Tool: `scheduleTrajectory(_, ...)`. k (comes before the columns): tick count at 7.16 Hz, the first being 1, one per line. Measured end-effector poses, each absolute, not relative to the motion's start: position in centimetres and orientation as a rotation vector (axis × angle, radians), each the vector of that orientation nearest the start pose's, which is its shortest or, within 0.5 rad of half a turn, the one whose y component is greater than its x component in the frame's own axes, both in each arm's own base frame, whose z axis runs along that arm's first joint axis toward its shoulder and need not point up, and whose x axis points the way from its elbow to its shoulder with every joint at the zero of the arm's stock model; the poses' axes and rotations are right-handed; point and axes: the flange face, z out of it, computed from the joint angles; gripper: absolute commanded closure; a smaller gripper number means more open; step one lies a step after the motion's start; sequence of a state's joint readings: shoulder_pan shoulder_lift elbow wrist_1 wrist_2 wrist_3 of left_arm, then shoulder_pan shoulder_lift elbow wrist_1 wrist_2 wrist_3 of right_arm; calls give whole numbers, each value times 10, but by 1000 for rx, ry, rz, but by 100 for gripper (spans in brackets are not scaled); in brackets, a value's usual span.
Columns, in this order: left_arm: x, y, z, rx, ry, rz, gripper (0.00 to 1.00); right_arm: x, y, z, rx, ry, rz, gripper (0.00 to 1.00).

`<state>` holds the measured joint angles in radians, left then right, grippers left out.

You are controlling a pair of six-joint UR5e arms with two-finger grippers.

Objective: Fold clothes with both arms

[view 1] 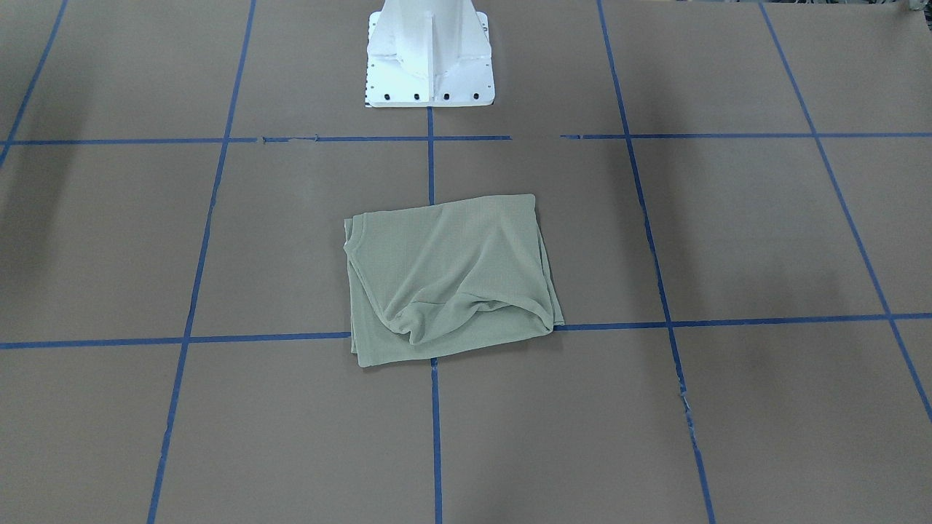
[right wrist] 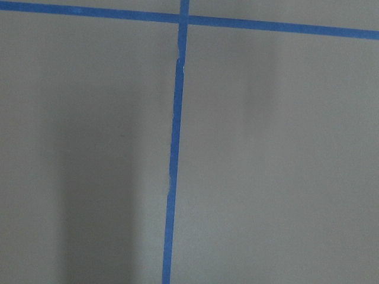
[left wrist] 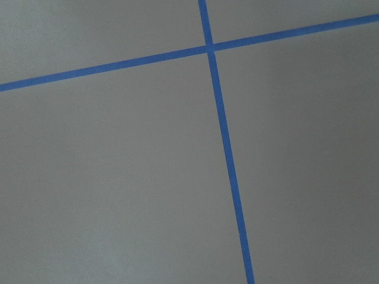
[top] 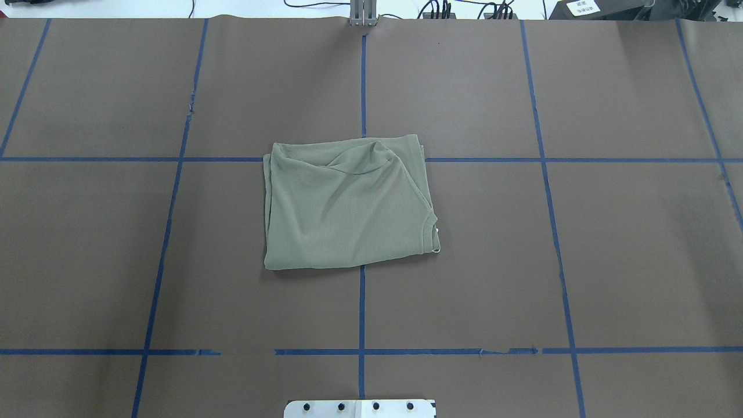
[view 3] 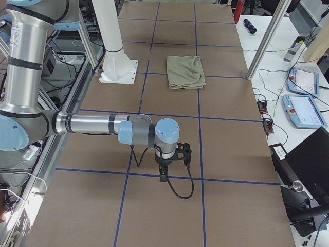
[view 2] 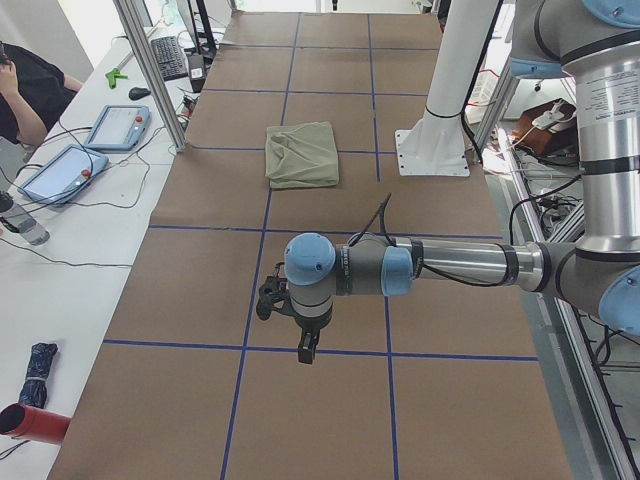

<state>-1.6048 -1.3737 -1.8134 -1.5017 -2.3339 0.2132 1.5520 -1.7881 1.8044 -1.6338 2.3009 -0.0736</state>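
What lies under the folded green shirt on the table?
The shirt lies on the brown table cover, over blue tape lines that run under it. Their crossing is covered.

Light is even and diffuse, from above. Broad soft shadows lie on the table (view 1: pixel 764 407) at 9 and 3 o'clock in the front view; the shirt (view 1: pixel 448 280) casts almost none. Both wrist views are hazy.

The folded pale sage-green knit shirt (top: pixel 345 203) is laid at the centre of the brown-covered table (top: pixel 627 261), before the white metal pedestal base (view 1: pixel 429 51). The silver-grey left arm (view 2: pixel 460 265) is held over the left end, the right arm (view 3: pixel 92 123) over the right.
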Motion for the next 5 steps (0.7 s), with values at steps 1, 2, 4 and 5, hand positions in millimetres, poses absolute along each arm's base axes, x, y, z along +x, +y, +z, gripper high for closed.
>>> scheduleTrajectory(1, -78, -403, 636, 70, 761, 161, 0, 60, -400, 648, -21, -730, -69, 0)
scheduleTrajectory(2, -78, -403, 637, 69, 761, 160, 0, 60, -402, 647, -18, -729, -69, 0)
scheduleTrajectory(4, -78, -399, 641, 59, 762, 156, 0, 60, -402, 646, -14, -729, -74, 0)
scheduleTrajectory(5, -78, -397, 643, 53, 762, 154, 0, 60, -402, 645, -13, -729, -76, 0)
